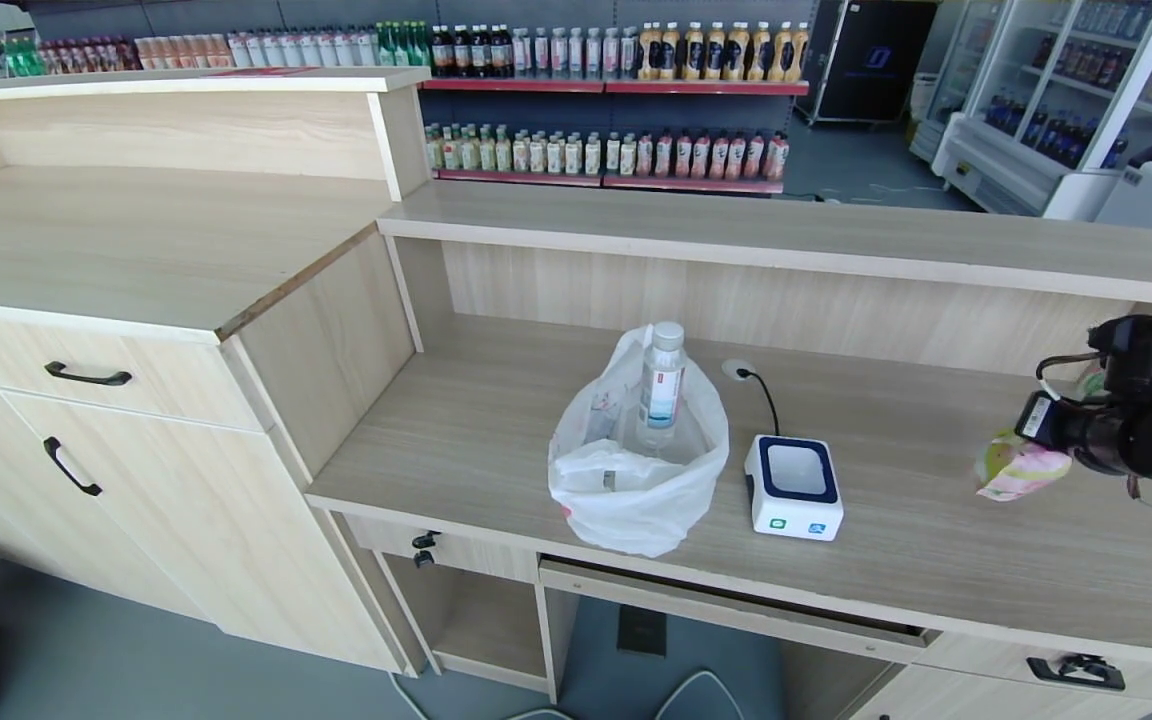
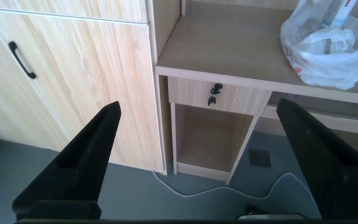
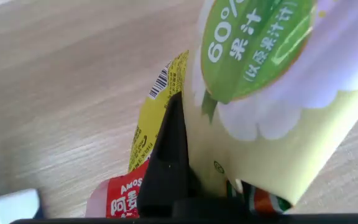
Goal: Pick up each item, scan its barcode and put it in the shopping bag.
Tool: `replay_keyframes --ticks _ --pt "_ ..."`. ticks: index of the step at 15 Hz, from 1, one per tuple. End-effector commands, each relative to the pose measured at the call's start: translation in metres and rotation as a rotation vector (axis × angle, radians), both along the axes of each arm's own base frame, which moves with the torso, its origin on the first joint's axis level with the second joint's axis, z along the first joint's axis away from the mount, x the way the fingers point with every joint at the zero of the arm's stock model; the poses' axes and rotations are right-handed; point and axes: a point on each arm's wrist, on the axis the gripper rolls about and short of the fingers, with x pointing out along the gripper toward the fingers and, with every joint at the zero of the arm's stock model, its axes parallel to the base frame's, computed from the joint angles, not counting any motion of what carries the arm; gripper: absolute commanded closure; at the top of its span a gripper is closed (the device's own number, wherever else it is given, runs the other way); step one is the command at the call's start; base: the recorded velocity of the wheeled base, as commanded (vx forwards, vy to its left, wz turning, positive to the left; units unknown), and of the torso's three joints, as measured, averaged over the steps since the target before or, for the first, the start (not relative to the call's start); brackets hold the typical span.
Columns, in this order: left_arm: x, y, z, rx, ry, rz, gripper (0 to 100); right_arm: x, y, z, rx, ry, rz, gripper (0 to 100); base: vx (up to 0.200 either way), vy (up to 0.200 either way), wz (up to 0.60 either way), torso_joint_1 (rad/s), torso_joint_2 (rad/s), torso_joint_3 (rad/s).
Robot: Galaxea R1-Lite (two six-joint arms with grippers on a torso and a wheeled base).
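**Head view.** The snack packet (image 1: 1016, 468) is clamped in the jaws of the right gripper (image 1: 1044, 440). It is held at the right end of the bench (image 1: 496, 420), low over the surface and well apart from the barcode scanner (image 1: 794, 485). The scanner is placed just beside the white shopping bag (image 1: 636, 500), in which a clear bottle (image 1: 662, 385) stands upright.

The step in hand is judged to be the scan of the packet. For a clean read:
- The packet should be carried over the scanner window with its barcode turned down to the glass.
- It should be held level, near the window but not touching it.
- It should be kept clear of the scanner cable (image 1: 764, 395).

The right arm is seen entering from the right edge, with the wrist tilted partly downward and pointed toward the scanner.

**Left wrist view.** The left gripper (image 2: 199, 109) is held above bench height, facing the cabinet door (image 2: 73, 74) and the floor. Its jaws are spread wide with nothing between them. The bag is seen on the bench.

**Right wrist view.** The packet is seen gripped close to the camera. A barcode (image 3: 159, 83) is printed on a yellow panel, on the side seen by the wrist camera. A wrist rotation is therefore judged necessary before the packet is presented to the scanner. The grip should be kept off the barcode.
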Motion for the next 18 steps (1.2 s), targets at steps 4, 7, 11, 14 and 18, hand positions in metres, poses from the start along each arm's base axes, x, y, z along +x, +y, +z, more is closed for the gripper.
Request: replay_keyframes --ticks 4,7,11,14,18 --pt "0.0 0.0 0.0 0.0 0.0 0.0 0 -0.079 0.083 0.119 -0.028 -0.458 1.076 100 0.0 0.0 0.0 0.0 0.0 0.0" --pt "0.0 0.0 0.0 -0.002 0.0 0.0 0 -0.107 0.102 0.136 0.017 -0.54 1.558 100 0.0 0.0 0.0 0.0 0.0 0.0" --pt "0.0 0.0 0.0 0.0 0.0 0.0 0 -0.131 0.15 0.147 0.006 -0.63 1.784 100 0.0 0.0 0.0 0.0 0.0 0.0" --pt "0.0 0.0 0.0 -0.002 0.0 0.0 0 -0.17 0.184 0.166 0.129 -0.664 1.958 100 0.0 0.0 0.0 0.0 0.0 0.0" --pt "0.0 0.0 0.0 0.0 0.0 0.0 0 -0.194 0.195 0.171 0.148 -0.694 2.053 100 0.0 0.0 0.0 0.0 0.0 0.0"
